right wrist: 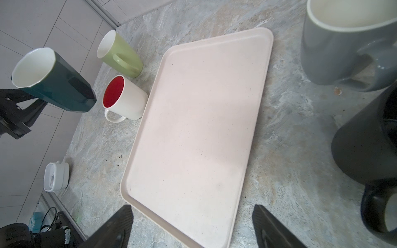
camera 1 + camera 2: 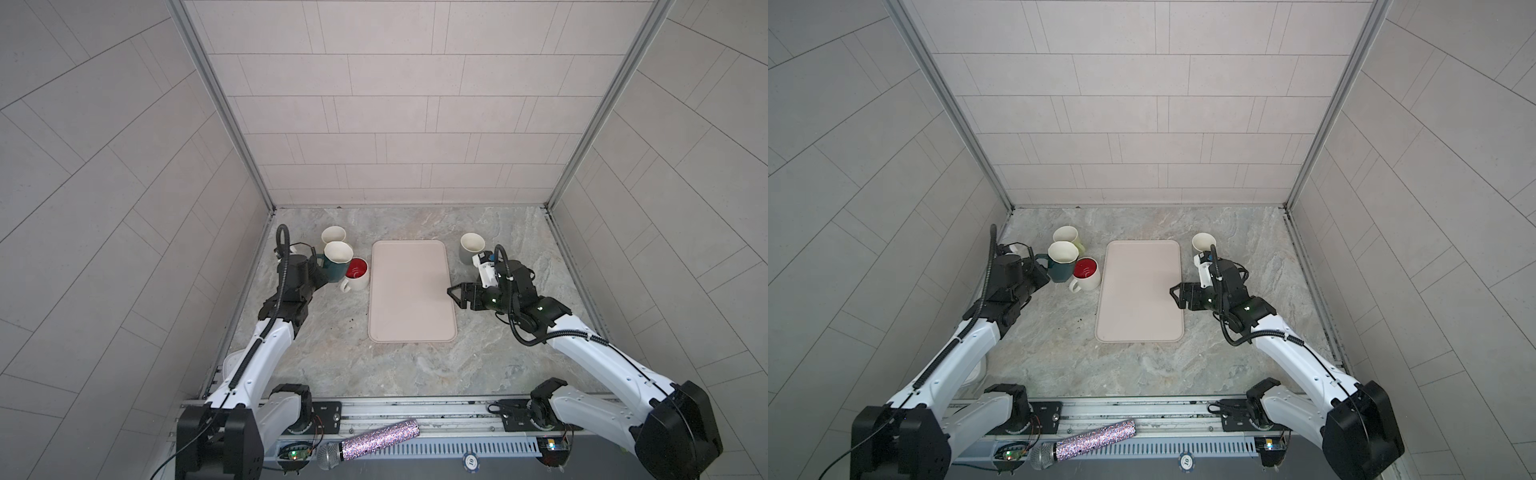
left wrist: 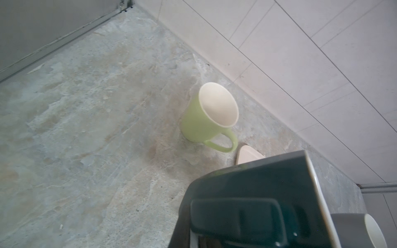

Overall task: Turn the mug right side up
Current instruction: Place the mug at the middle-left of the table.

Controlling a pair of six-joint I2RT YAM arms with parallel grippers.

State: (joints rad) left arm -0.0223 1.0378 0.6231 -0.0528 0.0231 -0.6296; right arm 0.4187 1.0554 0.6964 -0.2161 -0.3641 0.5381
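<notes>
The dark teal mug (image 2: 338,266) (image 2: 1063,266) has a white inside and hangs above the counter at the left. Its mouth faces up and it leans a little. My left gripper (image 2: 319,271) (image 2: 1043,272) is shut on its handle. In the left wrist view the mug (image 3: 257,193) fills the near corner and hides the jaws. The right wrist view shows the mug (image 1: 53,83) lifted and tilted. My right gripper (image 2: 453,295) (image 2: 1175,296) (image 1: 191,209) stands open over the right edge of the tray (image 2: 411,316), with nothing between its fingers.
A green mug (image 2: 333,235) (image 3: 204,122) and a white mug with a red inside (image 2: 357,274) (image 1: 126,101) stand upright close by the teal one. A grey mug (image 2: 469,247) (image 1: 335,51) and a black mug (image 1: 365,139) stand near my right wrist. A white timer (image 1: 56,176) sits by the left wall.
</notes>
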